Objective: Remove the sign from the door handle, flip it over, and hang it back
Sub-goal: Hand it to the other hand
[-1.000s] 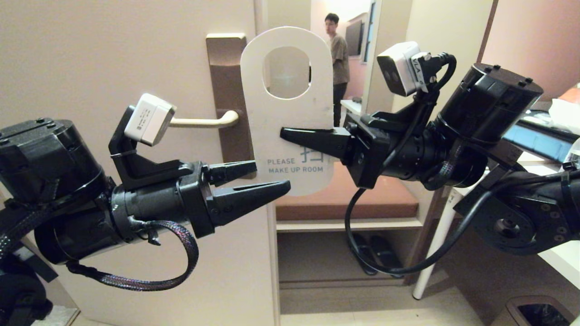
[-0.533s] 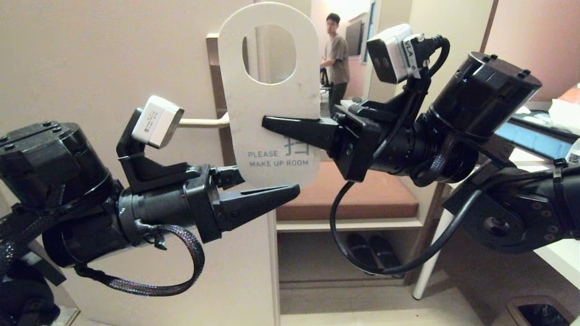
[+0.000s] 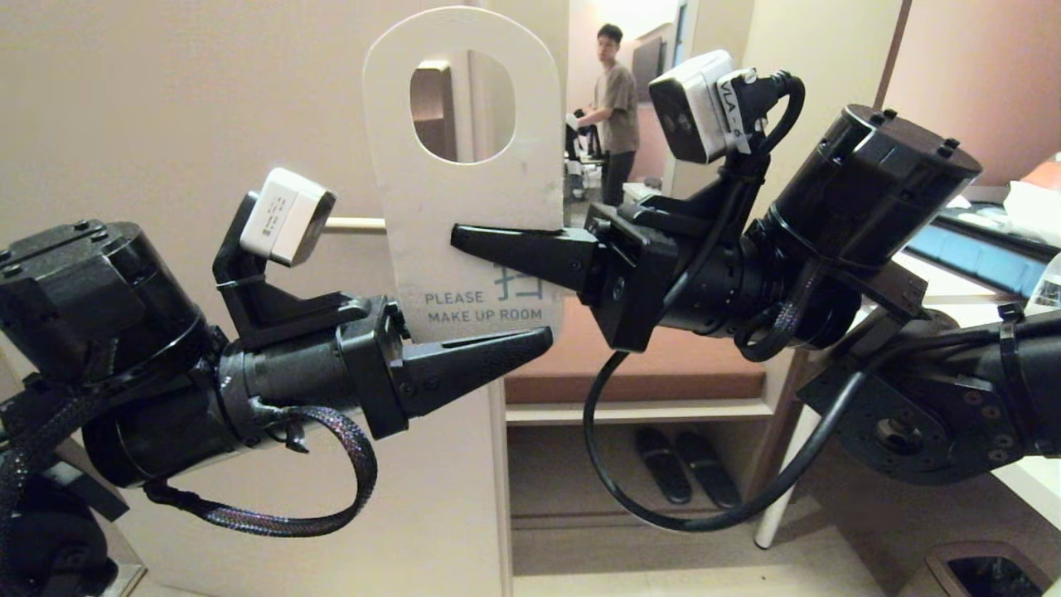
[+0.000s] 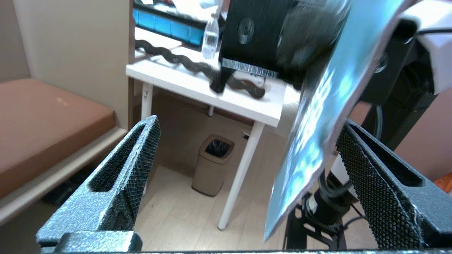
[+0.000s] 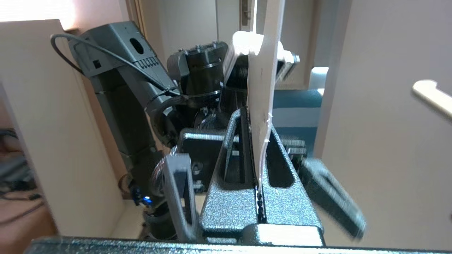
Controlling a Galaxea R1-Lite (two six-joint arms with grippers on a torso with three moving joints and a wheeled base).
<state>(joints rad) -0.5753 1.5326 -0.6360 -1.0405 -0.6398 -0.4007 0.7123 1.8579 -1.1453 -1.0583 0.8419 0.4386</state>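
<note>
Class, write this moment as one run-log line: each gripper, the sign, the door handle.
right gripper: shut on sign, white face to head camera | left gripper: open, straddling sign's lower edge | door handle: bare

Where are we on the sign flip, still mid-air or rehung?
Mid-air. Done: the sign is off the door handle, pinched by the right gripper with its white "make up room" face toward the head camera. In hand: the left gripper is open, and the left wrist view shows the sign's lower edge between its fingers, so a handover looks close. Left: hanging the sign back on the handle.
</note>
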